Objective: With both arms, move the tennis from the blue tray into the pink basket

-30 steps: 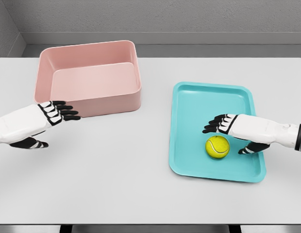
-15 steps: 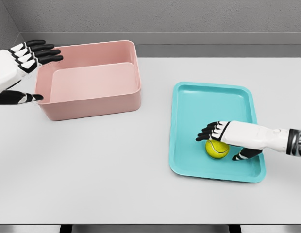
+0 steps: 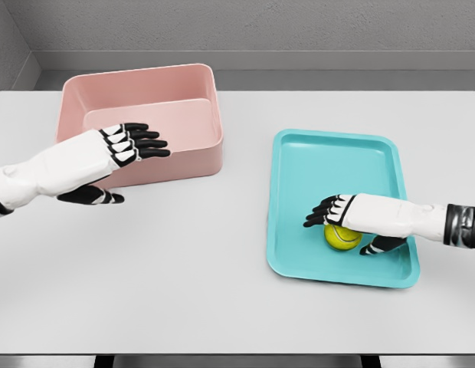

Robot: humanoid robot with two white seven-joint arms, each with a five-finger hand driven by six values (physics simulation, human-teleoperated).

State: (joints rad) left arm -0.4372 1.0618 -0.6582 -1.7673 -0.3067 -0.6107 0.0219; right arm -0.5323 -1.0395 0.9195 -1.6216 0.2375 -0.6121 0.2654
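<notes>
1. Bench (image 3: 184, 261): your largest item, a pale grey top filling most of the frame. It carries everything below.

2. Pink basket (image 3: 199, 157): upper left of the frame, open side up, nothing inside that you can see. It is the drop point, and it sits well apart from the tray, so you should expect a long carry across the middle of the frame.

3. Blue tray (image 3: 329, 153): right of centre, lying flat with a low raised rim. That rim is likely why the ball sits put instead of rolling off across the bench.

4. Left hand (image 3: 119, 149): arm entering from the left edge, hand held above the bench in front of the basket's near wall. Its fingers (image 3: 149, 143) are extended and spread, thumb apart below, holding nothing. You can read this as a waiting pose near the basket, placed to receive or steady the ball.

5. Right hand (image 3: 348, 222): arm entering from the right edge, hand laid over the ball in the tray's lower half. Fingers drape over the ball's top and far side, thumb at its near right; they look partly curled around it, though you cannot confirm a firm grip yet.

6. Tennis ball (image 3: 342, 238): yellow-green, resting in the tray toward its near end, half covered by the right hand. Not yet lifted, by the look of it.
</notes>
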